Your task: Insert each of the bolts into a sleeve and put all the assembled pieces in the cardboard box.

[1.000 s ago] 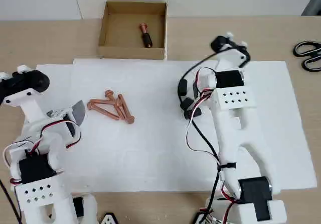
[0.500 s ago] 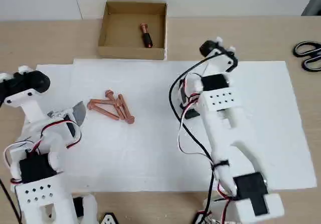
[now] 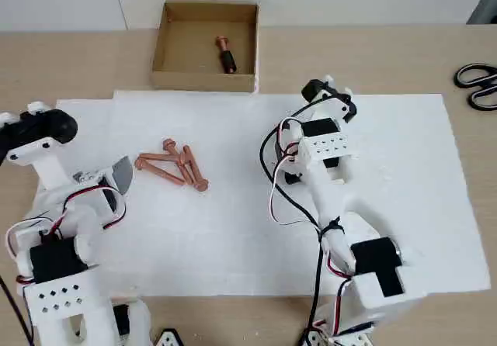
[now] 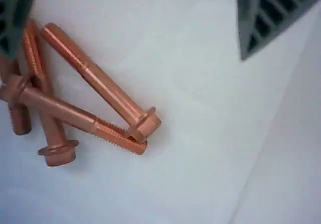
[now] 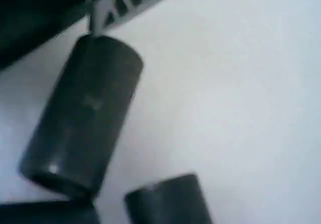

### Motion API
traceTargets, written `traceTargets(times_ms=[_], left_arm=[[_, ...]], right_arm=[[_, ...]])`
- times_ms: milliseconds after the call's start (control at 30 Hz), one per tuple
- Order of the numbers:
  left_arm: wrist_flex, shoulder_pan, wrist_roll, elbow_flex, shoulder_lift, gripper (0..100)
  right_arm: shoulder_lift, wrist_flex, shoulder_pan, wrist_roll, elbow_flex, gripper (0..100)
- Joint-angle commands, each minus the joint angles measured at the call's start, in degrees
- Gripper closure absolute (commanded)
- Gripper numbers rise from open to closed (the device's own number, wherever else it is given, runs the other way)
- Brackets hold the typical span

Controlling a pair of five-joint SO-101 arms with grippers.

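Several copper bolts (image 3: 175,164) lie in a loose heap on the white sheet (image 3: 233,230); the left wrist view has them close up (image 4: 95,81). My left gripper (image 3: 116,174) (image 4: 130,53) stands open just left of the heap, holding nothing. Black sleeves (image 3: 290,178) lie mid-table, partly hidden under my right arm. My right gripper (image 3: 286,158) hovers right over them, and one sleeve (image 5: 83,118) looms large in the right wrist view with a second (image 5: 165,201) beside it. The cardboard box (image 3: 203,81) at the back holds one assembled bolt and sleeve (image 3: 225,55).
Black scissors (image 3: 477,82) lie at the table's far right edge. The white sheet has bare room between the bolts and the sleeves and along its front. Black and red wires hang beside the right arm, close to the sleeves.
My right arm has swung left and come down over the black sleeves. The left arm and the bolts have not moved.
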Motion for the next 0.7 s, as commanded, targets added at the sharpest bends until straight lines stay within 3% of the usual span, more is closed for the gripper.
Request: traceTargets(times_ms=[0,433,667], left_arm=[[-0.18,0.53,-0.44,-0.31,-1.05,73],[-0.26,0.35,-0.44,-0.31,-1.05,73],[-0.26,0.44,-0.44,-0.31,-1.05,73]], right_arm=[[0.40,-1.01,-0.04,-0.44,-0.18,79.0],[4.26,-1.01,3.21,-0.18,-0.26,79.2],[3.82,-0.66,6.46,-0.09,-0.35,99.6]])
